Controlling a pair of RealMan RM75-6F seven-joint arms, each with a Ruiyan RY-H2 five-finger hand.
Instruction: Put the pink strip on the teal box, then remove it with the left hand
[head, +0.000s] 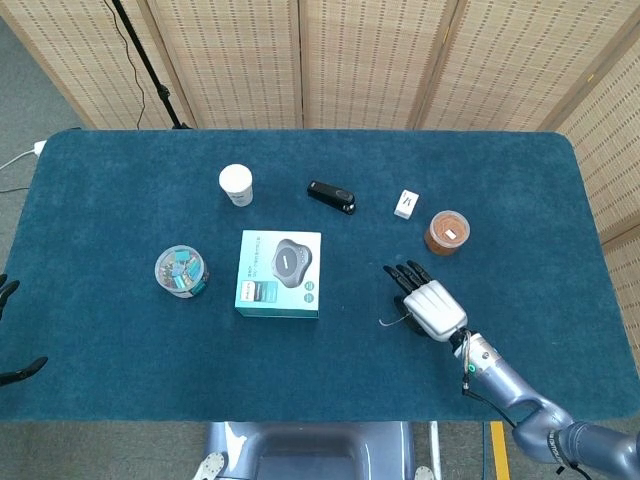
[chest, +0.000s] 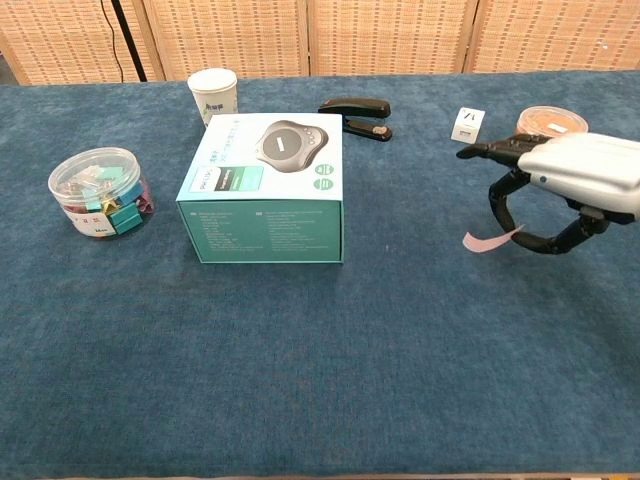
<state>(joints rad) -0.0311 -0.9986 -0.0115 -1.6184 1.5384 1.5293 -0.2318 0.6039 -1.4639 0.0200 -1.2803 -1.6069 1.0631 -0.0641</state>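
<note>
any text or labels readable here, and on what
Nothing can be read for certain.
teal box: white print on the lid and small lines on the front face, too blurred to read.
paper cup: dark print, too small to read.
small white box: a dark mark, unclear.
clip jar: a label strip at the base, illegible.
pink strip: no print visible.

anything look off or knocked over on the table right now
Nothing stands out. The teal box, paper cup, clip jar and stapler all sit upright and intact on the table. The right hand holds the pink strip above the cloth, as the task expects.
</note>
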